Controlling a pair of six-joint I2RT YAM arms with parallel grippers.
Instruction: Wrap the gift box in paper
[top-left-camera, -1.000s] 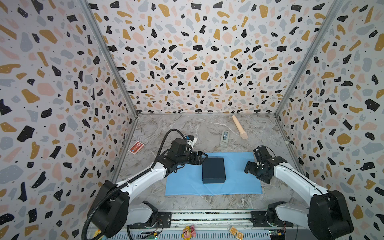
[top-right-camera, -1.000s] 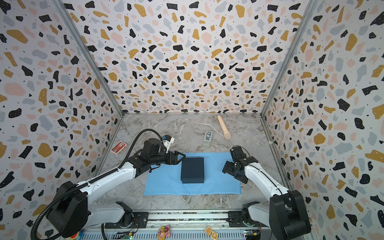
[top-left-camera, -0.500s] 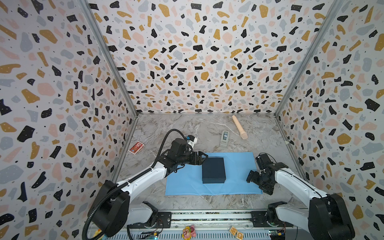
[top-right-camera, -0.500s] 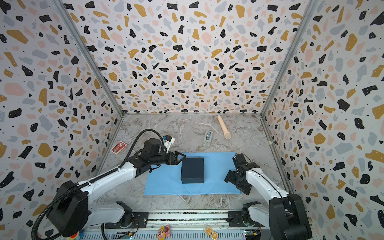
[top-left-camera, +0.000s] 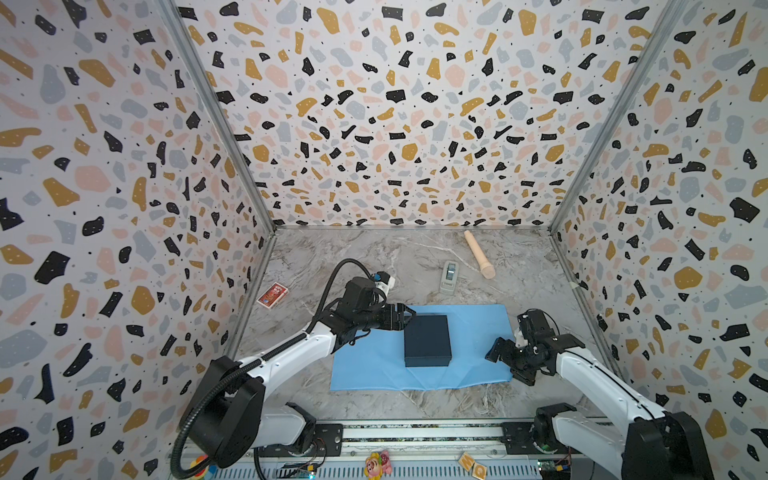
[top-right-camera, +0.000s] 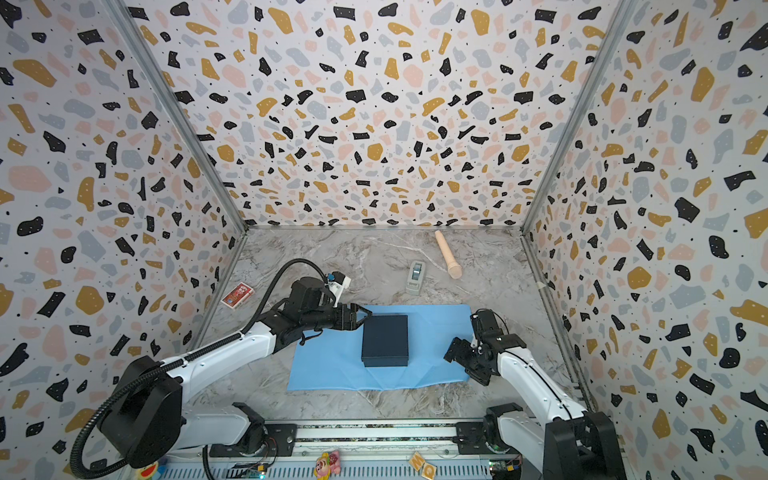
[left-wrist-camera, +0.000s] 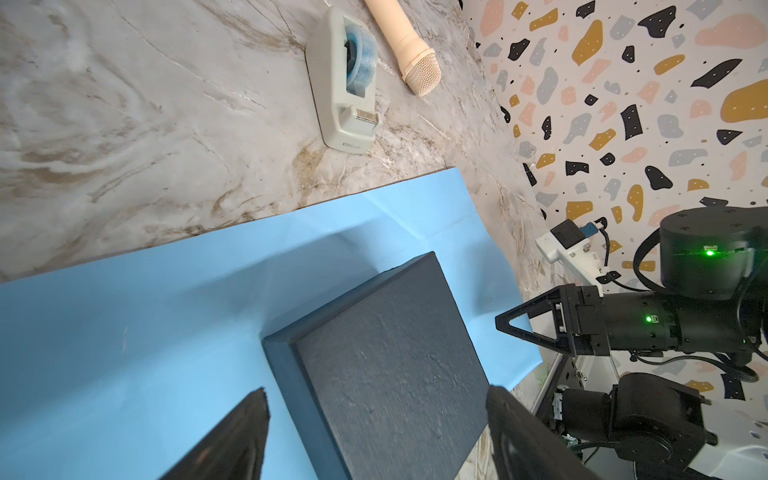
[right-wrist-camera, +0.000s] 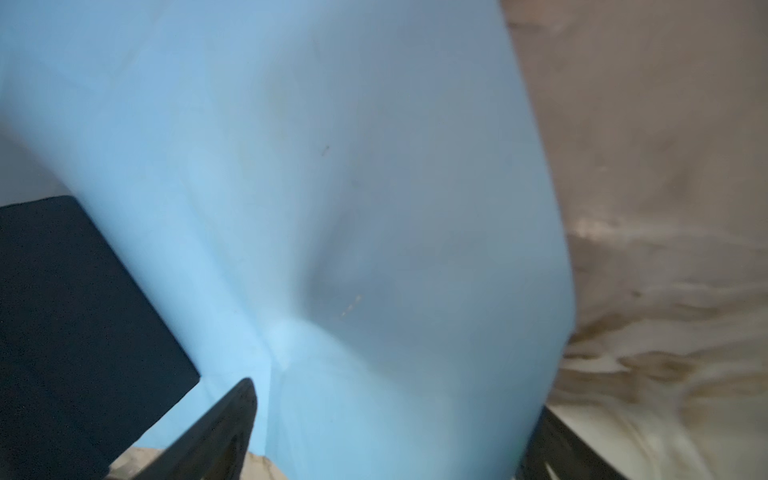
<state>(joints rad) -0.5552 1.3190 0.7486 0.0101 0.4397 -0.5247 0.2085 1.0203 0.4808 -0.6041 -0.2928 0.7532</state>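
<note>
The dark navy gift box lies flat in the middle of the light blue paper, which is spread on the marble table. My left gripper hovers open at the box's far left corner. In the left wrist view the box top shows between its spread fingers. My right gripper is open and low at the paper's right edge, near the front corner. The right wrist view shows the paper between its jaws and the box off to one side.
A grey tape dispenser and a beige microphone lie behind the paper. A red card pack sits by the left wall. Patterned walls close in three sides.
My right gripper has moved along the paper's right edge towards the front and come down by the front right corner. The left gripper and box have stayed put, but the paper's front right corner has shifted inward.
</note>
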